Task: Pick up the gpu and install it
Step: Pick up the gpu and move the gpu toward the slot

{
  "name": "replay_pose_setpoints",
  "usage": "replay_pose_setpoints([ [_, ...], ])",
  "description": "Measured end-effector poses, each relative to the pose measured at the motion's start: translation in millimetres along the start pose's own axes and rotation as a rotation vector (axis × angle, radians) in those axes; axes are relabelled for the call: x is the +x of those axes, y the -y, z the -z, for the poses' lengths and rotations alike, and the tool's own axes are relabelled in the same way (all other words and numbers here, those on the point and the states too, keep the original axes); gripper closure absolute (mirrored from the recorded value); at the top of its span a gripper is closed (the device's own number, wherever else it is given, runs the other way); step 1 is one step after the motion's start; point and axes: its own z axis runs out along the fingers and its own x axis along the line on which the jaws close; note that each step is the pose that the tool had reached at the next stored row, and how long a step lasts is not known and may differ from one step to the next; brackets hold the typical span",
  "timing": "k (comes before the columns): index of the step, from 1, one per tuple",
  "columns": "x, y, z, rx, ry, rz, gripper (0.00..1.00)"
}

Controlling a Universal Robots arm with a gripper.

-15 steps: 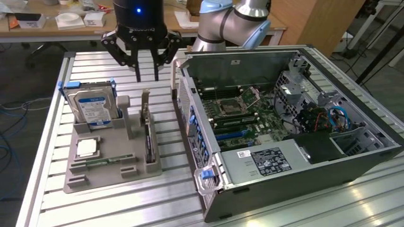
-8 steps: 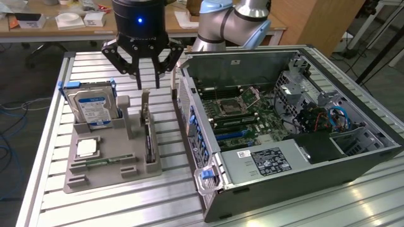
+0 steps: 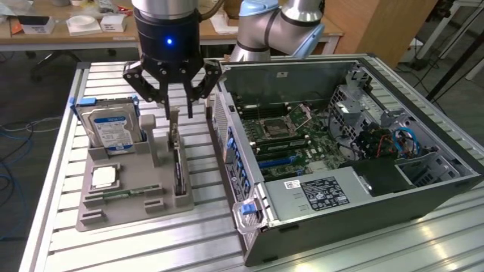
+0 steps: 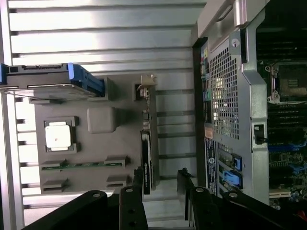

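The gpu (image 3: 178, 167) is a thin black card with a silver end bracket. It stands on edge in a slot of the grey holder tray (image 3: 124, 212). My gripper (image 3: 178, 113) hangs above the card's nearer part, open, with a finger on either side of the card's line and nothing held. In the wrist view the gpu (image 4: 147, 153) runs away from my gripper (image 4: 160, 179), closer to one fingertip (image 4: 138, 176) than to the other.
The tray also holds a silver hard drive (image 3: 110, 127) upright, a processor chip (image 3: 104, 177) and a green memory stick (image 3: 121, 194). The open computer case (image 3: 423, 192) lies close beside the tray on the exterior view's right, its motherboard (image 3: 291, 136) exposed. Slatted metal table (image 3: 151, 249).
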Motion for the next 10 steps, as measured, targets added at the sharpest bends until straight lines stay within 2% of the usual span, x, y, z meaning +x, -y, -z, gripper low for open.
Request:
replay_pose_setpoints([
  [7,2.3,2.7,-12.4,0.0002,-0.0001,0.000,0.58],
  [10,2.4,2.6,-12.9,0.0003,-0.0002,0.000,0.58],
])
